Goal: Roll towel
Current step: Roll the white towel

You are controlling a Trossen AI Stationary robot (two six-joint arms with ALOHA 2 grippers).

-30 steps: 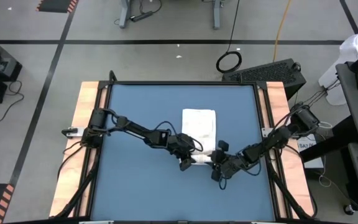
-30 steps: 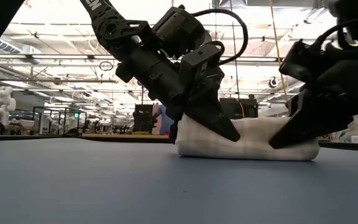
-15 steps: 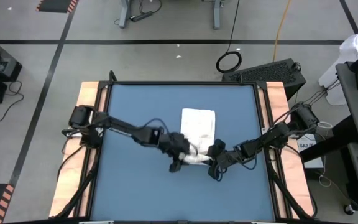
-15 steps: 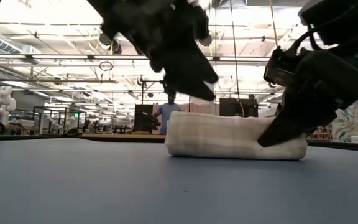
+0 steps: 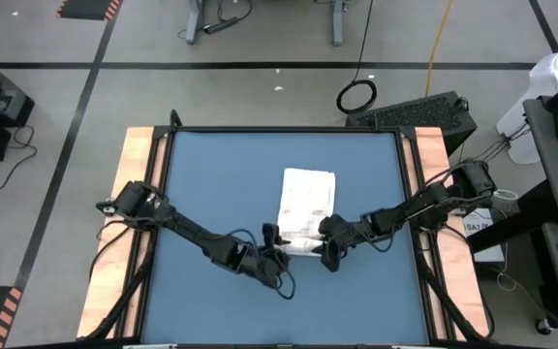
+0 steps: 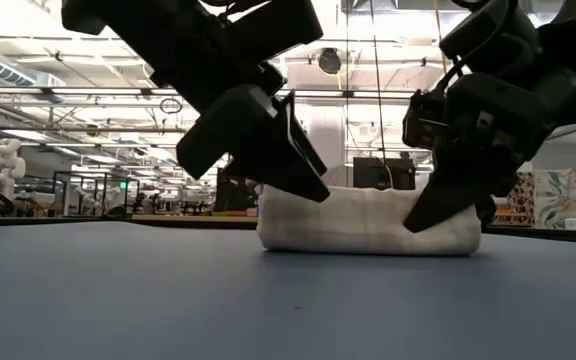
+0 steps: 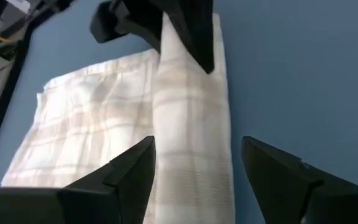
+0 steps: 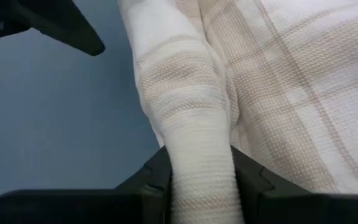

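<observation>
Towel (image 5: 305,206) half rolled on blue surface (image 5: 211,184), right tool (image 8: 199,186) pinching the roll's right end, left tool (image 7: 194,177) spread wide astride the roll's left end, flat part beyond both tools

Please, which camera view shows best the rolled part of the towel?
The left wrist view: the roll runs full length beside the flat part. The right wrist view shows one end, pinched in the right gripper. The low view shows its side; the high view shows it small.
</observation>
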